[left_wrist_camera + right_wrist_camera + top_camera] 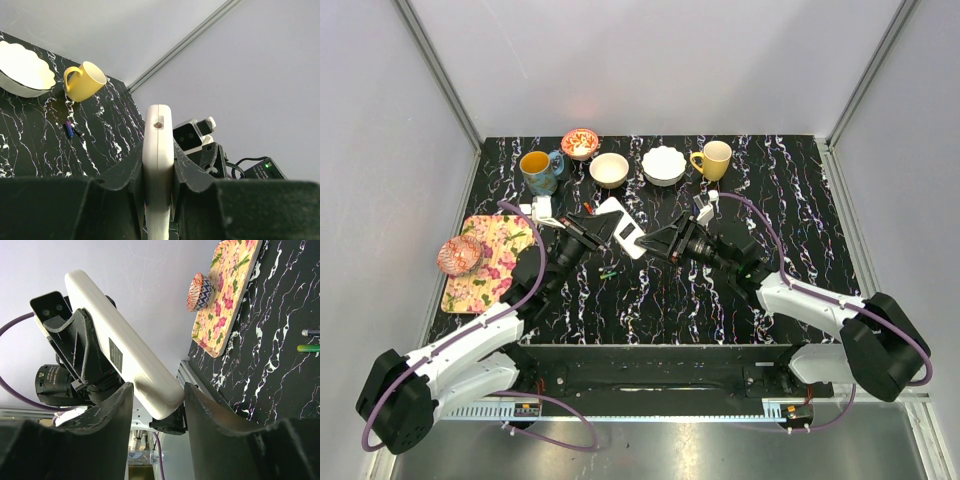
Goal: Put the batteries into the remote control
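above table [800,200], both arms [470,345] [810,300] at remote [618,226]

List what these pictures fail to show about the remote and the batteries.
The remote: its face is hidden everywhere; the right wrist view shows its white back, the left wrist view its edge.
Battery cover: on or off is unclear; the left pincer masks part of the back.
The batteries: cut by the right wrist view's edge, specks from the top.
The right pincer: whether it touches the remote is too close to tell.
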